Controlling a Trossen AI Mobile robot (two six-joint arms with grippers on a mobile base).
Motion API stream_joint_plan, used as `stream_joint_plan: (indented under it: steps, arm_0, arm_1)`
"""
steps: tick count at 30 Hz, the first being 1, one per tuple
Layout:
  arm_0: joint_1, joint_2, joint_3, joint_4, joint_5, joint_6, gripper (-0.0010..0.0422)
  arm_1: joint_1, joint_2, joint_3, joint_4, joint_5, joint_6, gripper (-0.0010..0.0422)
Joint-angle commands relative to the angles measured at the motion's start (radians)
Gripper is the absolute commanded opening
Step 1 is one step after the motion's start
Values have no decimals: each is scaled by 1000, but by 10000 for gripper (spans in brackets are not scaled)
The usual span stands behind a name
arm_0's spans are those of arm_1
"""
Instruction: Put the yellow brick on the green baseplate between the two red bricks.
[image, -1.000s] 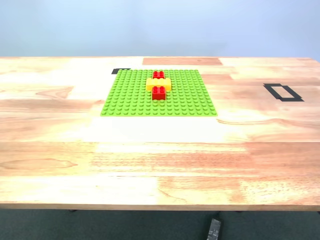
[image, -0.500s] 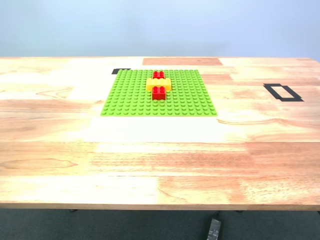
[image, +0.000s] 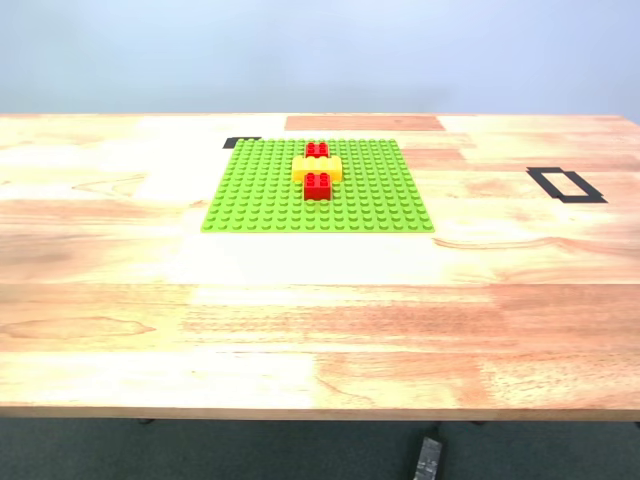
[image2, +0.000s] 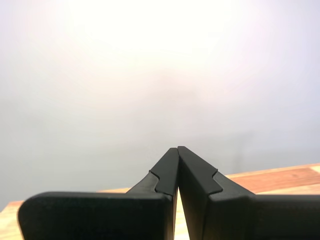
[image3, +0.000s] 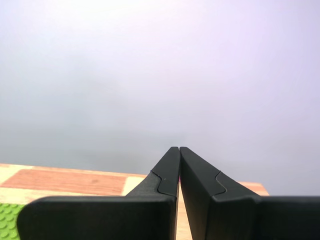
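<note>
Looks done: yellow brick (image: 317, 168) sits on the green baseplate (image: 262, 195) between the far red brick (image: 317, 150) and near red brick (image: 318, 185), my first gripper (image2: 177, 148) and my second gripper (image3: 179, 148) both empty with jaws together, no further move needed.

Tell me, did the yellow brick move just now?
No. In the exterior view the yellow brick sits between the two red bricks on the green baseplate, exactly where it was in the earlier pictures.
</note>
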Motion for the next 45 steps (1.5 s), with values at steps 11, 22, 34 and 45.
stream_joint_plan:
  steps: [11,22,34,45]
  arm_0:
    - [0,-62,-6,-79,-87,10,0]
    - [0,-65,0,-114,-87,10,0]
    - [0,-65,-2,-100,-87,10,0]
    - [0,-64,-2,-100,-87,10,0]
  arm_1:
    - [1,-120,-32,-56,0,-16,-1]
    - [1,-113,-32,-56,0,-31,-1]
    - [1,-115,-32,-55,-1,-31,-1]
    - [1,-115,-32,-55,-1,-31,0]
